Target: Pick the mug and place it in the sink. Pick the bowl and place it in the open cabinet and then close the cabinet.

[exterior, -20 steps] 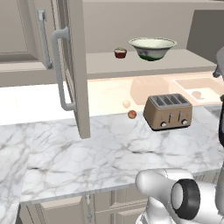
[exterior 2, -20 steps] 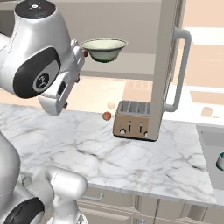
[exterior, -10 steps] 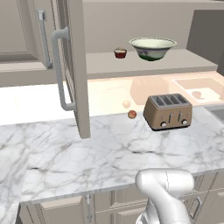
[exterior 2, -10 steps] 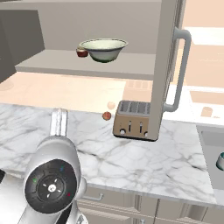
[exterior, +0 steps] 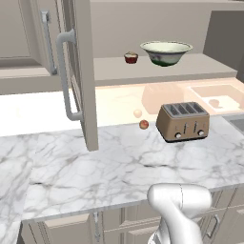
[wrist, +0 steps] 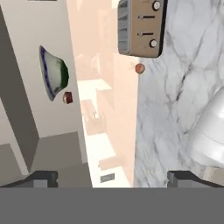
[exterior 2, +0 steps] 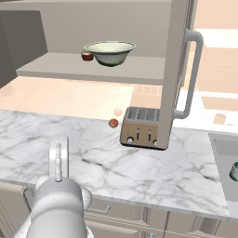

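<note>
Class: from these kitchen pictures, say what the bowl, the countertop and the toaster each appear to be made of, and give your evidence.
Bowl: probably glazed ceramic; pale smooth inside, dark patterned outside. Countertop: looks like polished marble; white with grey veins. Toaster: seemingly brushed metal in a bronze-tan tone, though it could be painted.

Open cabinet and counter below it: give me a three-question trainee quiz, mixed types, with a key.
1. True or false: the bowl sits on the cabinet shelf.
2. What lies beside the bowl? A) small dark-red cup B) kettle C) plate
3. Fill in: on the marble counter, a small reddish ball lies beside the ____.

Key: 1 true; 2 A; 3 toaster.
</note>
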{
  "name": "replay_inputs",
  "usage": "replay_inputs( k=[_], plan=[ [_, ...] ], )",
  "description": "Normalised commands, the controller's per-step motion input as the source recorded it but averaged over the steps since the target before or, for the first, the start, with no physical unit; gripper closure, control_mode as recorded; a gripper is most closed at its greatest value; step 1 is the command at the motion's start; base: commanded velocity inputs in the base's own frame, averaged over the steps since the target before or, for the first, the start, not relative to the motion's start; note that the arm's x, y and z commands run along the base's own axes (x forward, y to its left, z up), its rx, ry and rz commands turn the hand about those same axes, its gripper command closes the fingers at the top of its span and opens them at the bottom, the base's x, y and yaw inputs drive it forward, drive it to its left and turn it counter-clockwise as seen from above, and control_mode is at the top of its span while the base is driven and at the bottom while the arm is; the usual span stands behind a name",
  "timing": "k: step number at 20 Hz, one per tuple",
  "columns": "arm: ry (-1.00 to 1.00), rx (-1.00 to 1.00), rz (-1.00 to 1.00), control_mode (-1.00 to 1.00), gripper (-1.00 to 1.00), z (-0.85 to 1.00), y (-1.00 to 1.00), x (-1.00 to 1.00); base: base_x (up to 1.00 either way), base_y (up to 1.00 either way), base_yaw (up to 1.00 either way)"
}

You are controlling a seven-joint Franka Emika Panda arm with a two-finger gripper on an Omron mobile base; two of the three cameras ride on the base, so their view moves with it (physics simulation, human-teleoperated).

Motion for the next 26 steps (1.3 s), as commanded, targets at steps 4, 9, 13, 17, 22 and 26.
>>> replay_inputs(
  k=[4,9,13,17,22,26],
  plan=[
    [0.00,0.10,0.00,-1.00,-1.00,0.11,-0.48,0.02,0.00,0.00,0.00],
    [-0.02,0.12,0.02,-1.00,-1.00,0.04,-0.56,0.01,0.00,0.00,0.00],
    [-0.08,0.10,0.02,-1.00,-1.00,0.00,-0.54,0.11,0.00,0.00,0.00],
    [-0.13,0.12,0.05,-1.00,-1.00,0.00,-0.61,0.32,0.00,0.00,0.00],
    [-0.17,0.12,0.07,-1.00,-1.00,0.00,-0.53,0.51,0.00,0.00,0.00],
    [-0.16,0.12,0.08,-1.00,-1.00,-0.01,-0.50,0.59,0.00,0.00,0.00]
  ],
)
